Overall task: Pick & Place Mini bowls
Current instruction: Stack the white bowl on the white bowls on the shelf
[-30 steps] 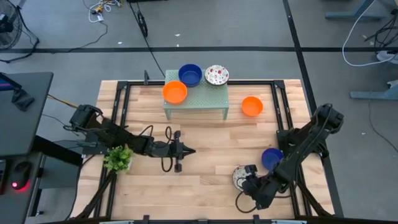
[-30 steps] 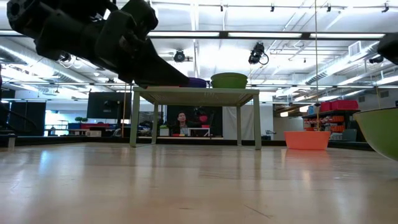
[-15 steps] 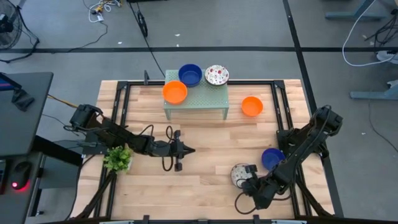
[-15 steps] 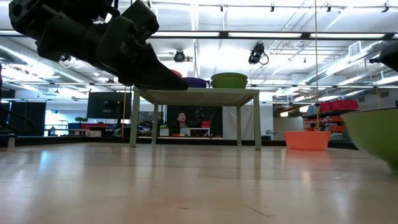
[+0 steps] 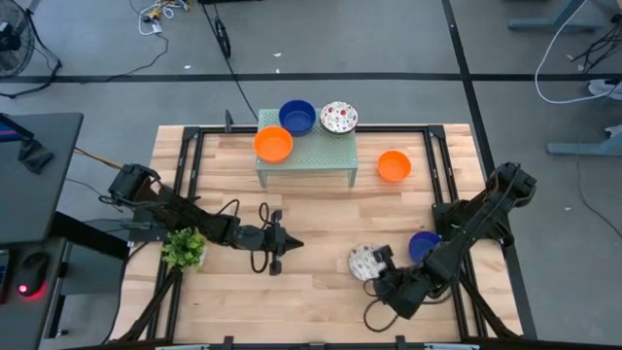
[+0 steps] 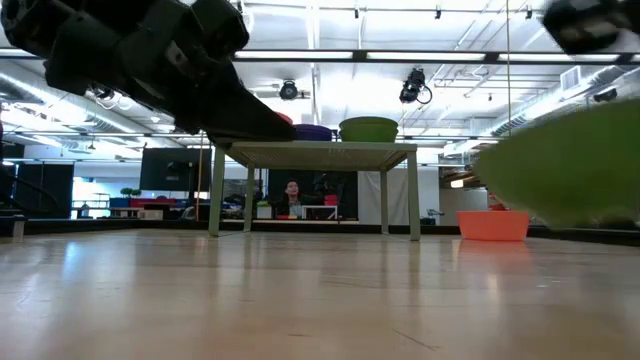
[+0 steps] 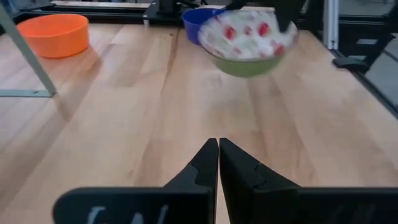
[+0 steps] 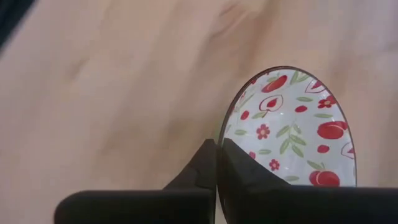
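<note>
White red-speckled bowl (image 5: 364, 262) is hanging pinched at its rim by the right hand (image 5: 381, 259); left hand (image 5: 288, 244) is resting closed, holding nothing; no legible writing.

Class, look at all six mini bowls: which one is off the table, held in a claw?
The floral bowl near the table's front, gripped at its rim by the right claw. The other floral bowl sits on the green stand.

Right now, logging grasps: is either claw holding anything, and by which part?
The right claw grips the floral mini bowl by its rim, lifted off the table; the left claw holds nothing.
</note>
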Tool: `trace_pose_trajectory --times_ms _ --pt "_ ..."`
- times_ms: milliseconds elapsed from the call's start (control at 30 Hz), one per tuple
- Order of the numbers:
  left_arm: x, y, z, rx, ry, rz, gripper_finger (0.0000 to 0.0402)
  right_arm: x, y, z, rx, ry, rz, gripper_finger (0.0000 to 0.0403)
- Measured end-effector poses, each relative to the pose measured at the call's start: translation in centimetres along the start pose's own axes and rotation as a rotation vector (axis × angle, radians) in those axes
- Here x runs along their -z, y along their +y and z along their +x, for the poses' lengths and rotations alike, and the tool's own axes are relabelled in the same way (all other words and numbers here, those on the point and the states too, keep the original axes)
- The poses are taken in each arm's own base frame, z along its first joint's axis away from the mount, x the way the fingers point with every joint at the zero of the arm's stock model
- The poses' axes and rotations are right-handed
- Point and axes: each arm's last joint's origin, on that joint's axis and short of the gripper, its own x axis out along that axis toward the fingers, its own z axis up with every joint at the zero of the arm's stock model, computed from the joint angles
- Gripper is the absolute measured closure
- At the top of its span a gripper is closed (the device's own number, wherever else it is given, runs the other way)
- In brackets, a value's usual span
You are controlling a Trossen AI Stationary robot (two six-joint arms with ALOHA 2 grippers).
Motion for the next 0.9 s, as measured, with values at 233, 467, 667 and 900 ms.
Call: trace_pose_trajectory --times_ms 233,467,667,900 --pt "0.2 -1.1 -0.4 0.029 0.001 -0.034 0.0385 -4.2 -5.7 -2.5 0.209 -0.013 -0.215 0.0401" --pt "0.4 -2.2 -0.8 0.049 -0.001 -0.02 0.0385 -5.1 -15.2 -6.5 0.37 -0.034 -0.288 0.0401" --pt "0.5 -2.7 -1.1 0.066 0.0 -0.009 0.0385 -1.7 -25.4 -11.5 0.576 -0.182 -0.07 0.0402" --pt "0.4 -2.1 -0.9 -0.006 -0.013 0.011 0.0385 2.4 -33.3 -10.9 0.583 -0.225 0.047 0.0403"
